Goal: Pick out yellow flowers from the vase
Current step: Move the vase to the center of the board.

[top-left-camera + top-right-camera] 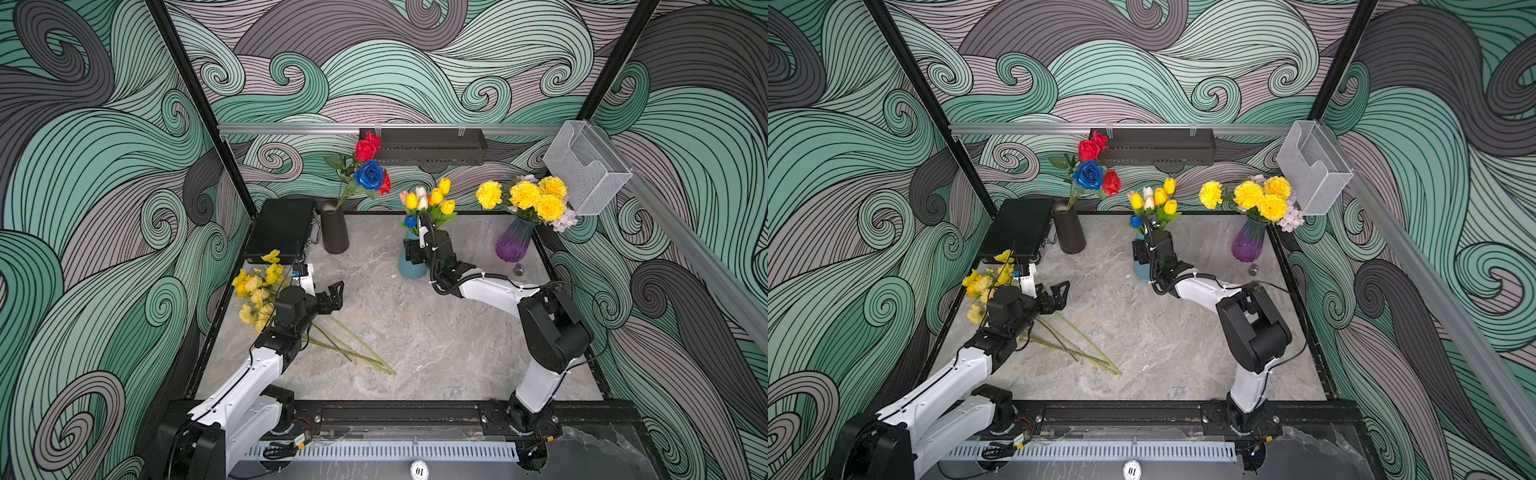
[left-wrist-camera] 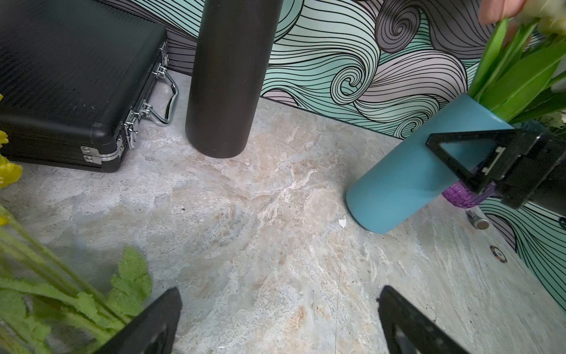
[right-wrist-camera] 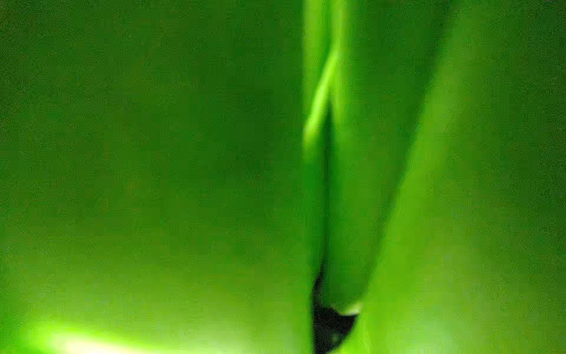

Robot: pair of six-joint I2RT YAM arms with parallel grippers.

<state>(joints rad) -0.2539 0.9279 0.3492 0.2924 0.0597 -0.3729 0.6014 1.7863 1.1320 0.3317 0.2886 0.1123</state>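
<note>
Step in hand: shifting the blue vase of tulips, back-middle of the surface. The right gripper is clamped round the vase just below the mouth. Its wrist view is all green leaf. The left gripper hovers near the left edge, jaws wide apart and empty, beside yellow poppies lying there. More to do: yellow carnations in the purple vase, back right corner. Next, I reckon: clamp a yellow stem only, lift straight up, don't tip the vase
</note>
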